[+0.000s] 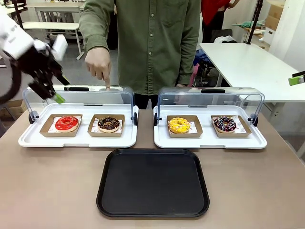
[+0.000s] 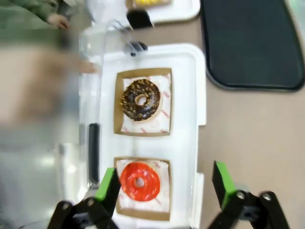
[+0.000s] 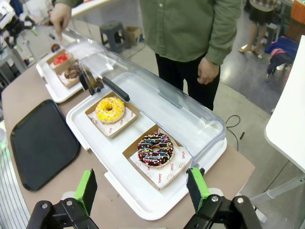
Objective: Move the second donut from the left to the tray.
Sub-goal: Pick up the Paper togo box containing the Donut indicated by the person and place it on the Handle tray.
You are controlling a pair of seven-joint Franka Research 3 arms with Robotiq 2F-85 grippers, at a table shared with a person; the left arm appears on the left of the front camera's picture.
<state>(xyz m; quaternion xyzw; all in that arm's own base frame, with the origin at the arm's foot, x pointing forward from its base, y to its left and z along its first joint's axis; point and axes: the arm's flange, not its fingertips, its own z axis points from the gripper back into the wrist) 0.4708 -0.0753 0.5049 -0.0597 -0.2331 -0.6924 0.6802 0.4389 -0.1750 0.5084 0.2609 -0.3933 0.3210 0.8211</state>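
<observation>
The second donut from the left (image 1: 108, 124) (image 2: 140, 100) (image 3: 72, 72) has dark chocolate glaze with pale sprinkles. It lies in a brown cardboard holder on the left white display tray (image 1: 28, 138). The black tray (image 1: 152, 183) (image 2: 252, 43) (image 3: 43, 143) lies bare at the table's front middle. My left gripper (image 1: 61, 89) (image 2: 165, 183) hangs open above that display tray's left end, over the red donut (image 2: 139, 181), holding nothing. My right gripper (image 3: 143, 188) is open and holds nothing, well off to the right of the right display tray; a green pad (image 1: 296, 79) shows at the right edge.
The person's hand (image 1: 99, 64) points a finger down onto the raised clear lid (image 1: 78, 95) of the left display. The right display tray (image 1: 209, 140) holds a yellow donut (image 1: 178, 125) and a multicoloured-sprinkle donut (image 1: 225, 124), its lid (image 1: 209, 98) also raised. A white table (image 1: 248, 62) stands behind.
</observation>
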